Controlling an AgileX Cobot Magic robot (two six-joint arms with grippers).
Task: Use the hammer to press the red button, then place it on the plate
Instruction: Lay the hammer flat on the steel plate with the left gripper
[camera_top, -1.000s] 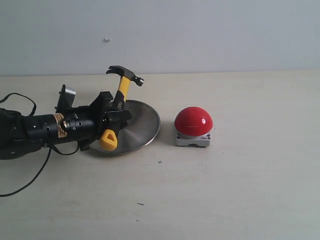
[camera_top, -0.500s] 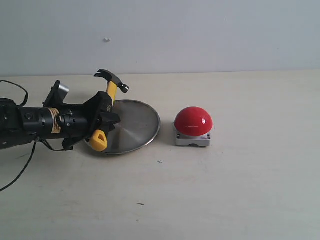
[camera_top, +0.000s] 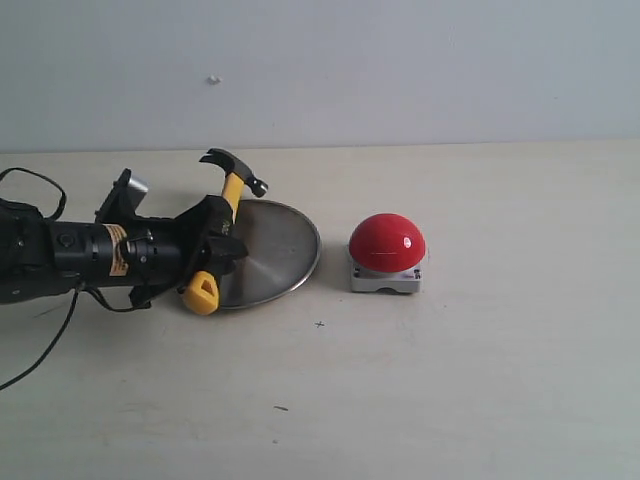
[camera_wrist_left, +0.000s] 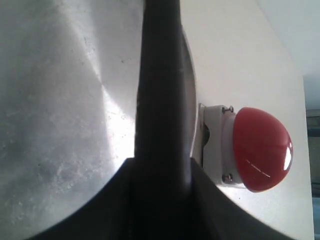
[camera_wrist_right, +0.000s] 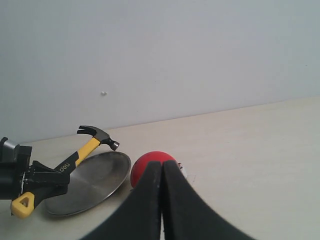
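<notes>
over the plate's (camera_top: 275, 250) left edge, the left gripper (camera_top: 222, 240) clamps the hammer (camera_top: 231, 192) mid-handle: steel head tilted up above the fingers, yellow loop below them. the red button (camera_top: 387, 242) sits apart, right of the plate. the right gripper (camera_wrist_right: 162, 167) is closed on nothing.

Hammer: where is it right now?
In the exterior view the hammer is on the left, gripped mid-handle by the left claw, tilted head-up at the left edge of the plate, well left of the red button.
</notes>
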